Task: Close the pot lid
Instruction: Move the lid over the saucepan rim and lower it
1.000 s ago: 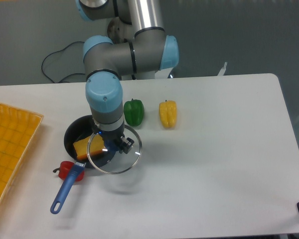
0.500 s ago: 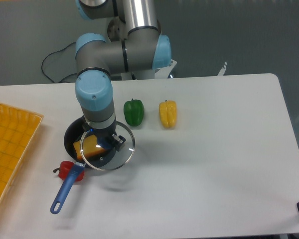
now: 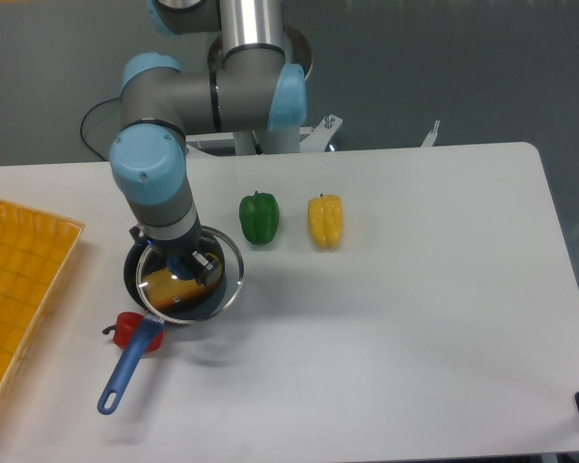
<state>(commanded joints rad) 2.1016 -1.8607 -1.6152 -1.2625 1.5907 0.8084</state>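
The fingers [image 3: 186, 262] pinched the lid [image 3: 190, 280] by its knob, holding it nearly centred over the pot [image 3: 135, 275] for lowering.

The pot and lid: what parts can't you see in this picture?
- The fingers: partly hidden under the robot's wrist, but they can be seen gripping the lid.
- The lid's knob: partly hidden by the fingers.
- The pot: mostly covered by lid and arm; whether the lid rests on it is unclear.
- The yellow tray: cut off by the left edge.
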